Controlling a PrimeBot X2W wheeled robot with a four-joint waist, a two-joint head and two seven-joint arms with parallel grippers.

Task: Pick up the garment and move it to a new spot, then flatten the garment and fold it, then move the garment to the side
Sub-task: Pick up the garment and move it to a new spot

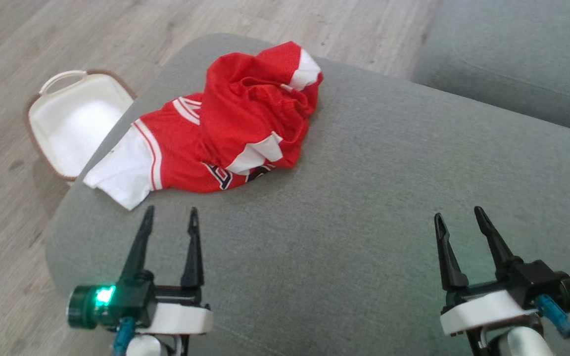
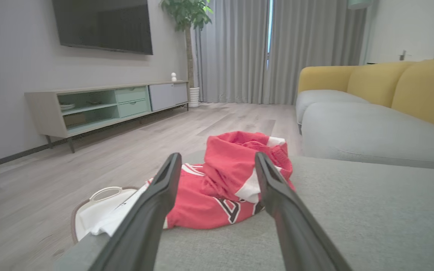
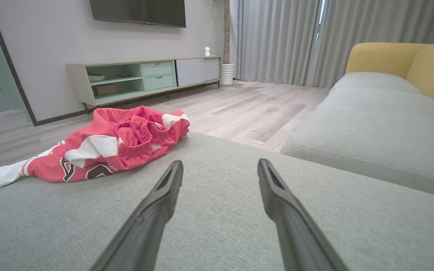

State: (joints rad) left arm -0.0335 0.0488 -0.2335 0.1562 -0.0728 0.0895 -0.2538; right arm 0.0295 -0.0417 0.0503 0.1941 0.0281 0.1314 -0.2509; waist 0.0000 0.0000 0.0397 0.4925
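Observation:
A crumpled red and white garment (image 1: 225, 128) lies bunched on the far left part of the grey cushion (image 1: 364, 207), one white end reaching the cushion's left edge. My left gripper (image 1: 171, 217) hovers open just short of it, nothing between its fingers; in the left wrist view the garment (image 2: 232, 180) sits straight ahead beyond the left gripper (image 2: 217, 160). My right gripper (image 1: 458, 217) stands open over bare cushion at the near right, well away from the cloth. The right wrist view has the garment (image 3: 107, 150) off to the left of the right gripper (image 3: 220, 167).
A white basket (image 1: 74, 123) with a brown rim stands on the wooden floor (image 1: 8, 207) beside the cushion's left edge. A second grey cushion (image 1: 512, 59) lies at the far right. A TV cabinet (image 2: 104, 105) and yellow sofa backs (image 2: 390, 86) stand further off.

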